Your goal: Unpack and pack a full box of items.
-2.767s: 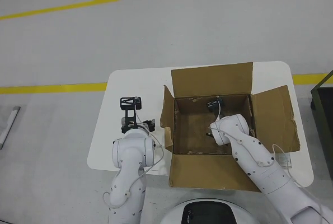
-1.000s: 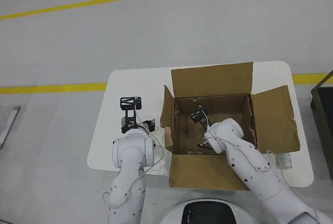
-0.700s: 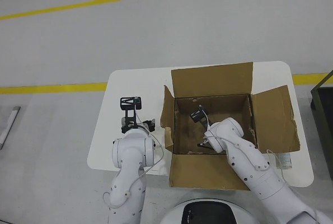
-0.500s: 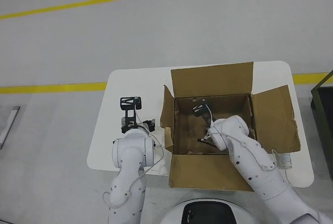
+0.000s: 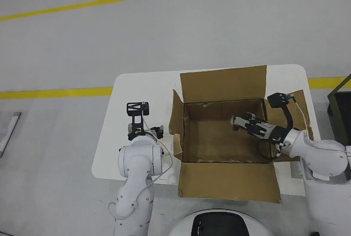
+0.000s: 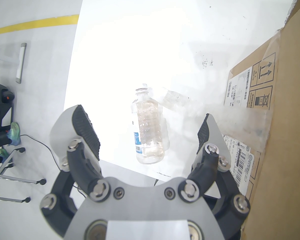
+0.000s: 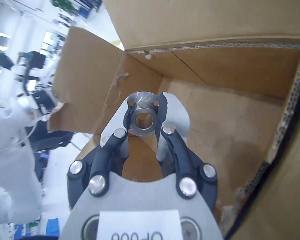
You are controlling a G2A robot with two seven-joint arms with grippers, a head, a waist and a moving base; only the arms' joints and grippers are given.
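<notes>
Upward arrows (image 6: 265,68), seemingly, on box (image 6: 287,116)

White round-cornered table (image 5: 143,88) with 1 open cardboard box (image 5: 223,86) and 2 clear bottles (image 6: 148,131), one on each side of it.

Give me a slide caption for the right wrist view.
Right gripper shut on a metal flange, the open cardboard box behind it.

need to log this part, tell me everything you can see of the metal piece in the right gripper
The metal piece is a round, shiny, steel-looking flange: a thick collar with a bore through it, and a flat disc behind with small bolt holes near its rim. The jaws of the right gripper are shut on its collar, holding it in the air over the open cardboard box. Nothing else touches it.
</notes>
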